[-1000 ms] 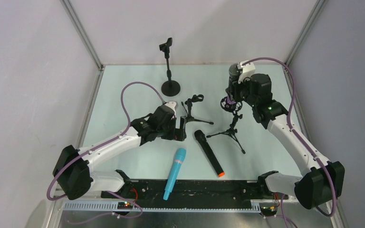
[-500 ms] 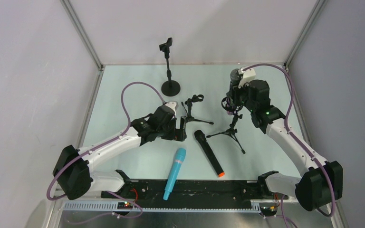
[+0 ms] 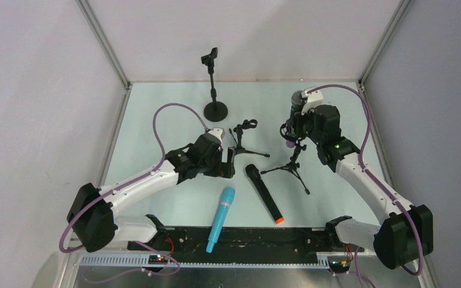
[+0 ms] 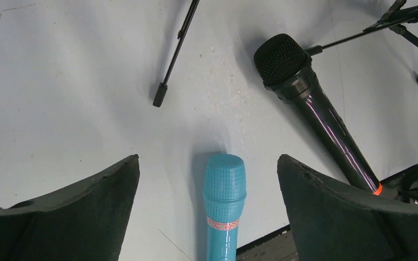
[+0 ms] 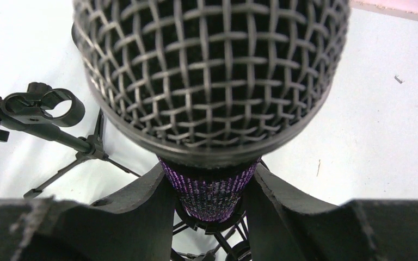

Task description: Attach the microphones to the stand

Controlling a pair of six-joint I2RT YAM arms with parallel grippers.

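Now, right gripper [image 3: 297, 123]: clamped on the glittery body of the purple microphone [image 5: 212, 70], one finger on each side just under the silver mesh head.
Purple microphone: upright, head uppermost, directly over the tripod stand [image 3: 293, 165]; its lower end reaches the stand's black ring mount, though I cannot tell whether it is seated.
Left gripper [image 3: 230, 163]: fingers wide apart, holding nothing, hanging low over the table [image 3: 156, 108] just beside the small clip stand [image 3: 244, 133].
Cyan microphone [image 3: 220, 219]: flat on the table near the front edge, head pointing away from the arm bases; in the left wrist view the head lies between the spread fingers but below them, untouched.
Black microphone [image 3: 264, 194]: flat on the table to the right of the cyan one, mesh head toward the stands, orange end toward the front; apart from both grippers.
Tall stand [image 3: 214, 84]: upright on its round base at the back of the table, its top clip carrying nothing.
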